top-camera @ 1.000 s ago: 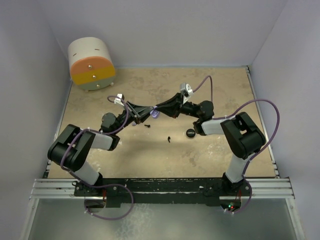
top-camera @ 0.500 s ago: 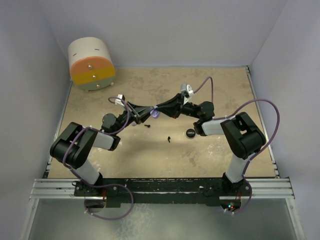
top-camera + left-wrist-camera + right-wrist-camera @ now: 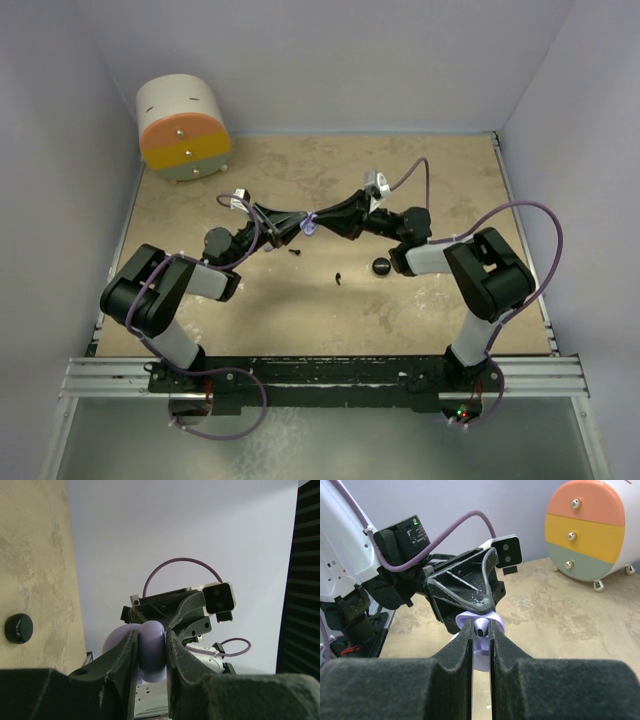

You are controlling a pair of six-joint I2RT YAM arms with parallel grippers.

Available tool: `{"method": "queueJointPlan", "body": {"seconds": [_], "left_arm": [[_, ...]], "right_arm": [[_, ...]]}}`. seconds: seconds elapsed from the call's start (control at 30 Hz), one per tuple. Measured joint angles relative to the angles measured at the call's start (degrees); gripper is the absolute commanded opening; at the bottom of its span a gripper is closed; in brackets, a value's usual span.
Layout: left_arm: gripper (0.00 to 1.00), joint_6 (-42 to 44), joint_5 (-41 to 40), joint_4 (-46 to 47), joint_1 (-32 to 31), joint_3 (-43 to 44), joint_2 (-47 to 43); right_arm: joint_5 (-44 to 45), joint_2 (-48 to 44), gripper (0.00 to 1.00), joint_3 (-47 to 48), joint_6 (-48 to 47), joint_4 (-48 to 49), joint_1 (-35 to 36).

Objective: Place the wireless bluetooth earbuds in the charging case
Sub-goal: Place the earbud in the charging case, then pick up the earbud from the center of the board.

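Nearest the arm bases, a black earbud [image 3: 340, 277] lies on the table [image 3: 450, 190], on the near side of the lavender charging case [image 3: 309, 227]. A black round disc [image 3: 381, 266] sits to the case's near right, and a second black earbud [image 3: 295, 251] lies just in front of the case. The case itself is held above the tabletop, clamped in the left gripper [image 3: 303, 222]. The right gripper [image 3: 480, 628] pinches a pale lavender earbud [image 3: 480, 630] right against the case. Far behind the case, to its left, stands a striped drawer chest [image 3: 183, 128].
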Motion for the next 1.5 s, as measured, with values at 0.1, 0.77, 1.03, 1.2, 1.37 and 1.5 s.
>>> {"method": "queueJointPlan", "body": {"seconds": [0.1, 0.77, 1.03, 1.2, 1.37, 1.5], "left_arm": [[0.00, -0.26, -0.07, 0.02, 0.02, 0.00, 0.00], [0.00, -1.14, -0.57, 0.90, 0.44, 0.00, -0.31], [0.00, -1.25, -0.68, 1.20, 0.46, 0.00, -1.29], [0.00, -1.11, -0.92, 1.49, 0.48, 0.00, -2.05], [0.00, -0.98, -1.84, 1.27, 1.29, -0.15, -2.05], [0.00, -0.81, -2.91, 1.22, 4.20, -1.16, -2.05]], "right_arm": [[0.22, -0.17, 0.00, -0.37, -0.07, 0.04, 0.00], [0.09, -0.31, 0.40, -0.70, 0.20, 0.00, -0.15], [0.00, -0.31, 0.47, -0.68, 0.28, -0.46, -0.15], [0.39, -0.44, 0.53, -0.96, 0.28, -0.52, -0.48], [3.87, -5.16, 0.60, -7.19, -0.33, -0.90, -1.73], [7.80, -11.96, 0.47, -13.40, -2.58, -0.92, -2.25]]}}
